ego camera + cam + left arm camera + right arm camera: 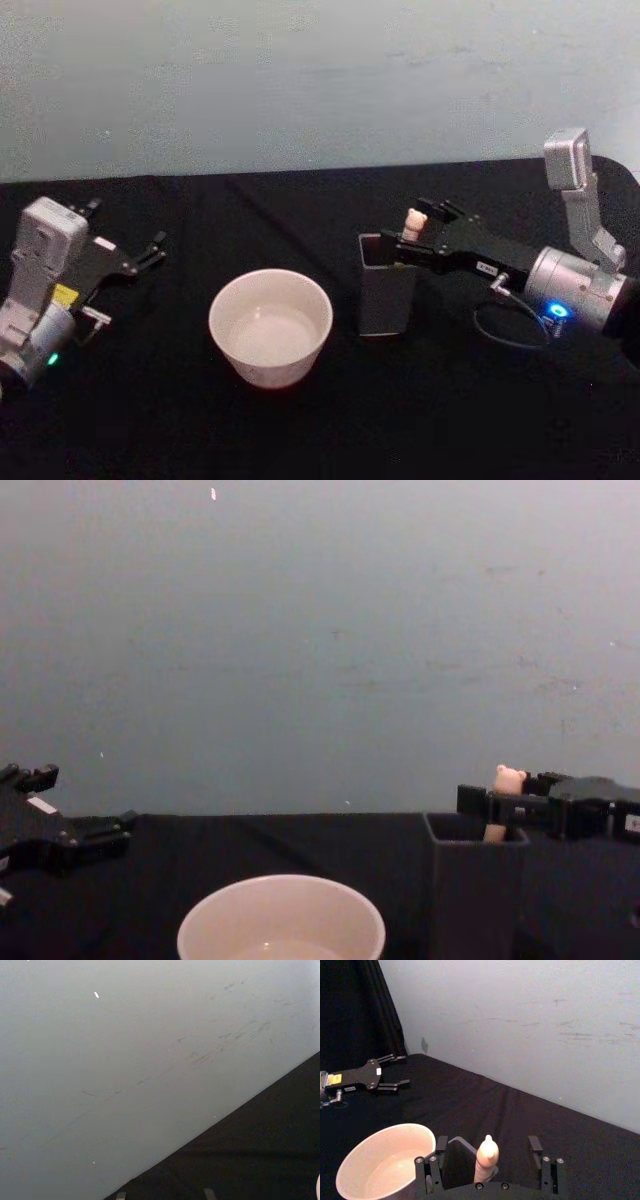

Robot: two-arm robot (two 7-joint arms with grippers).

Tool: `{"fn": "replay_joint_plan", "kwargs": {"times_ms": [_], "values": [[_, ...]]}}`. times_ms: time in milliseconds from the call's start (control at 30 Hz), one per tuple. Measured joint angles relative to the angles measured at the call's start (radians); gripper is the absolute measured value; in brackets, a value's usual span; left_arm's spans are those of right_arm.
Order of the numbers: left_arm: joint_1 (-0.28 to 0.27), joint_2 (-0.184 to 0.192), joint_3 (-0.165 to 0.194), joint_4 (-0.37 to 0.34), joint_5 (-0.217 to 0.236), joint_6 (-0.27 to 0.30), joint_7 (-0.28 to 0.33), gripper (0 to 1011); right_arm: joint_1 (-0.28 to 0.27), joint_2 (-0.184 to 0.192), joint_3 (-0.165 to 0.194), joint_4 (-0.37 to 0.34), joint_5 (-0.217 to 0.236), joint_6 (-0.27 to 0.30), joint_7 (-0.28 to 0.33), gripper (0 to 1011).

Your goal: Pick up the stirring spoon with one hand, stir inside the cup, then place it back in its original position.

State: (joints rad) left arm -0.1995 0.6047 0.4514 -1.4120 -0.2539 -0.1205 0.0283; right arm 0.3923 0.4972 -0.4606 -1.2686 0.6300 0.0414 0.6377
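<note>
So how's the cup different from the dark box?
The cup is round, wide and cream; the box is square, narrow and dark grey. The box stands taller than the cup. The box holds a spoon; the cup has none. Both stand upright on the black table.

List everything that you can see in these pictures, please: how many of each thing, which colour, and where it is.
wide round cream cup: one, cream, mid-table, left of the holder, apart from it.
tall dark grey square-mouthed holder: one, dark grey, upright, right of the cup.
slim spoon with a beige bear-head handle: one, beige, standing in the holder, top sticking out.
black cloth-covered table: one, black, under everything.
pale grey wall: one, behind the table.
left gripper: one, black, at the table's left side, jaws open, holding nothing.
right gripper: one, black, at the holder's mouth, jaws open on either side of the spoon's handle.
</note>
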Motion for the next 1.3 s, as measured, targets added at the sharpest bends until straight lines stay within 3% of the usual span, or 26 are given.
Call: {"fn": "replay_joint_plan", "kwargs": {"times_ms": [233, 900, 1300], "values": [[0.0, 0.0, 0.0, 0.0, 0.0, 0.0, 0.0, 1001, 0.0, 0.0, 0.001, 0.0, 0.0, 0.0, 0.001, 887], [0.0, 0.0, 0.0, 0.0, 0.0, 0.0, 0.0, 1001, 0.0, 0.0, 0.001, 0.0, 0.001, -0.001, 0.003, 246], [0.0, 0.0, 0.0, 0.0, 0.0, 0.0, 0.0, 1001, 0.0, 0.0, 0.0, -0.004, 0.002, -0.003, 0.007, 214]]}}
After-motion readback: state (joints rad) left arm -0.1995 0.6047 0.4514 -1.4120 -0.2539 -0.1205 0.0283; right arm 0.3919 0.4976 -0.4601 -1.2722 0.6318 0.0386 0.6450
